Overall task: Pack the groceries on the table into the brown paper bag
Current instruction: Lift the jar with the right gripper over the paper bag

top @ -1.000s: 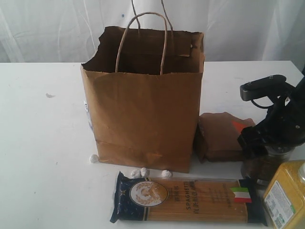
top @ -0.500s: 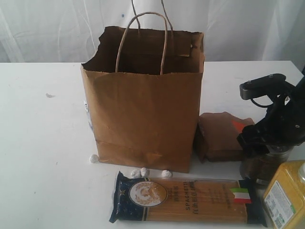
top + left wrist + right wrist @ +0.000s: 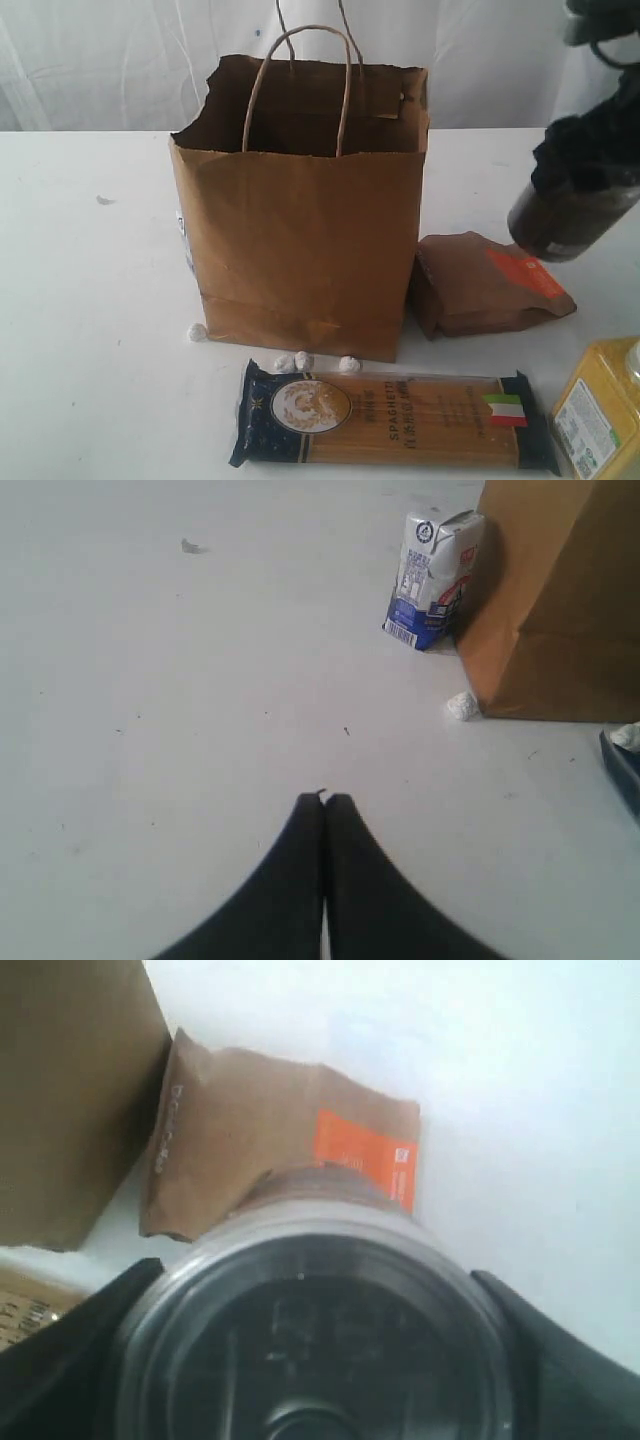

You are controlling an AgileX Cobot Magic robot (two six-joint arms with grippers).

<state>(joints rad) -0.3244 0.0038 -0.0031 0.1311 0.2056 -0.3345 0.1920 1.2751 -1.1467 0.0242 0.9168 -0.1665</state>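
Exterior view: "SPAGHETTI" on blue-ended pack (image 3: 395,418)

1. Brown paper bag (image 3: 300,250): plain kraft brown.
2. Spaghetti pack (image 3: 395,418): dark blue ends, tan middle, green-white-red flag.
3. Pouch (image 3: 485,285): brown, orange label.
4. Jar (image 3: 572,215): dark brown contents.
5. Carton (image 3: 432,578): white, blue, red.
6. Bottle (image 3: 600,410): yellow grains.

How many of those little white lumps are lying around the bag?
4 lumps: one at the bag's left corner, three between bag and spaghetti. Others may hide behind it.
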